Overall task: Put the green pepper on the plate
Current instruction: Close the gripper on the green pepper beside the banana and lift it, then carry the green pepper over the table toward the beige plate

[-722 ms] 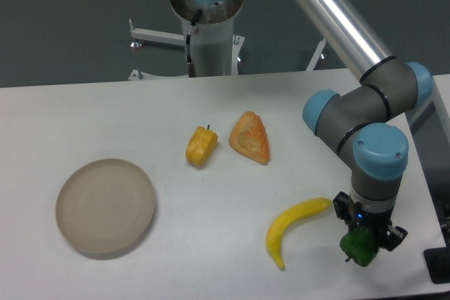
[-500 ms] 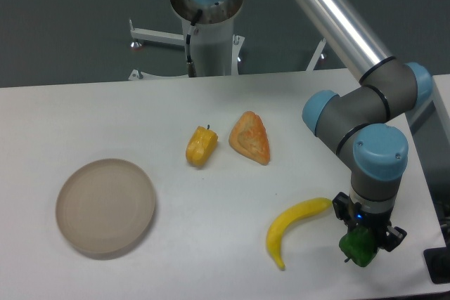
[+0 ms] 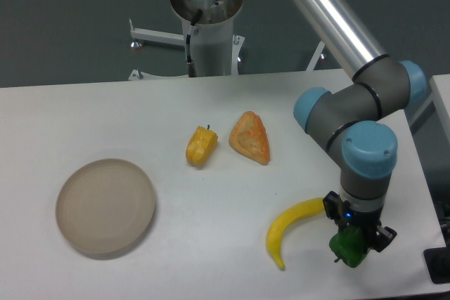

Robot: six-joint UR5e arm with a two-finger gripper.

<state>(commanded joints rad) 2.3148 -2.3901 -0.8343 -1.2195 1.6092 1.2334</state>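
Observation:
The green pepper (image 3: 349,247) is a small glossy dark-green toy held between my gripper's fingers at the front right of the table, just right of the banana. My gripper (image 3: 353,238) points down at a slight tilt and is shut on the pepper, which seems slightly off the table. The beige-tan plate (image 3: 105,205) lies at the front left of the table, far from the gripper, with nothing on it.
A yellow banana (image 3: 292,227) lies just left of the gripper. A yellow-orange pepper (image 3: 201,145) and an orange wedge-shaped food item (image 3: 251,138) sit mid-table. The table's right edge is close to the gripper. The arm's base (image 3: 209,40) stands at the back.
The gripper has moved a little to the left with the green pepper in it, closer to the banana. The other items have not moved.

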